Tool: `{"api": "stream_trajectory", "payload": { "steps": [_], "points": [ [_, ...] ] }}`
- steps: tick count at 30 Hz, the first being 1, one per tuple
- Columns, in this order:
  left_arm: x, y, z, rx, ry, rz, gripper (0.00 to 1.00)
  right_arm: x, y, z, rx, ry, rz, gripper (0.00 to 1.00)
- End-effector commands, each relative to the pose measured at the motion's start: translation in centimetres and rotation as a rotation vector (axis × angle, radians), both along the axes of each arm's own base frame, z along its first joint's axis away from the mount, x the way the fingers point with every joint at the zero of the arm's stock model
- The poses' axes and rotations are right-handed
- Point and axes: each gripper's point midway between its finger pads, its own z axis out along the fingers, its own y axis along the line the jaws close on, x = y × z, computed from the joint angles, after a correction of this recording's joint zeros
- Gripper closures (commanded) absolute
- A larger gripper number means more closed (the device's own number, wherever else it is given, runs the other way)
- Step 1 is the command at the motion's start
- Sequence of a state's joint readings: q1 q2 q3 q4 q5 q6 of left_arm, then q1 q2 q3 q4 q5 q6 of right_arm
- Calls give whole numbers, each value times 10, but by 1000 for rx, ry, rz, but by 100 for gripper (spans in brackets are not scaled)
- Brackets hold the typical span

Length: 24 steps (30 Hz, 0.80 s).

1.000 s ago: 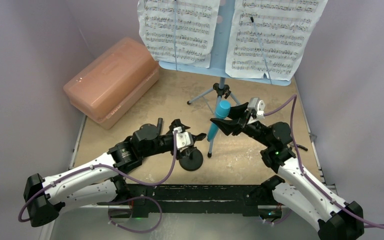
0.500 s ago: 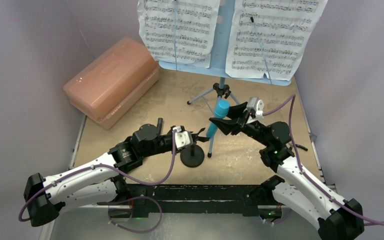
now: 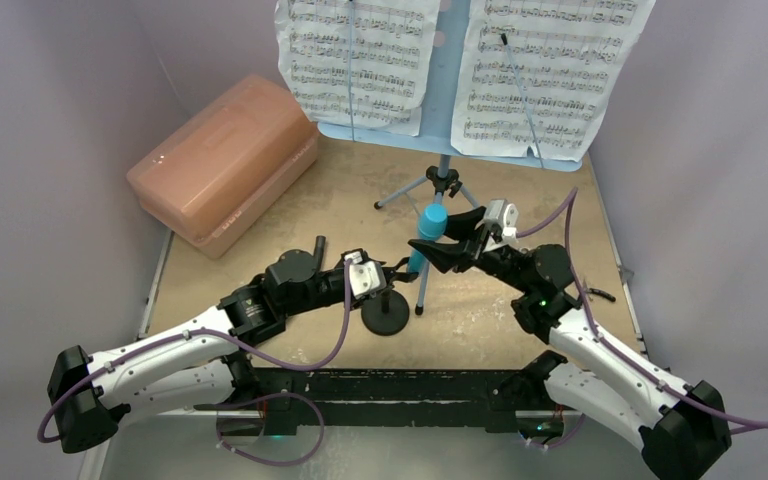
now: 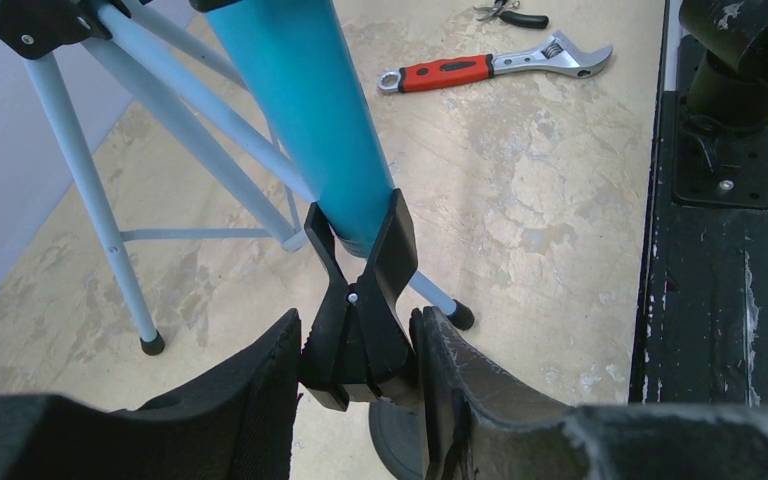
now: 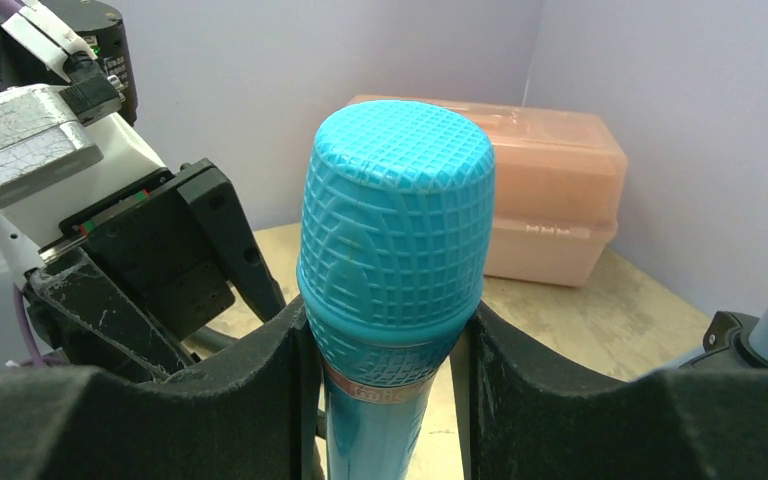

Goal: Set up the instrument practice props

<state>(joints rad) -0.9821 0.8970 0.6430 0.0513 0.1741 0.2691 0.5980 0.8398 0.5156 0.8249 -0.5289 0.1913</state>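
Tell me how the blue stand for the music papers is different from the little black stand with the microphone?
The music stand is light blue on three thin legs; the mic stand is black on one round base. The music stand holds two pages; the mic stand's clip holds a turquoise microphone. The music stand stands free; the left gripper clamps the mic stand. Both stand upright.

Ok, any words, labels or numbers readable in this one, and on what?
No text is legible.
Sheet-music pages: printed notation only, too small to read.
Microphone: reddish lettering on the band below its head, too blurred to read.
Wrench: no marking can be made out.
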Motion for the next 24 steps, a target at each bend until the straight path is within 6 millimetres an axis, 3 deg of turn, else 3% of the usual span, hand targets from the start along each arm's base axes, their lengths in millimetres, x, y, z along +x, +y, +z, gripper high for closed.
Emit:
{"api": "stream_trajectory", "payload": {
  "steps": [1, 12, 17, 24],
  "points": [
    [6, 5, -6, 4, 16, 45, 100, -10, 3, 30, 76, -89, 4, 100],
    [12, 8, -1, -47, 28, 103, 100, -21, 0, 29, 194, -32, -2, 100],
    [13, 8, -3, -50, 36, 115, 100, -23, -8, 41, 285, -7, -12, 100],
    [19, 5, -2, -63, 32, 132, 100, -29, -5, 51, 339, 27, 35, 100]
  ]
}}
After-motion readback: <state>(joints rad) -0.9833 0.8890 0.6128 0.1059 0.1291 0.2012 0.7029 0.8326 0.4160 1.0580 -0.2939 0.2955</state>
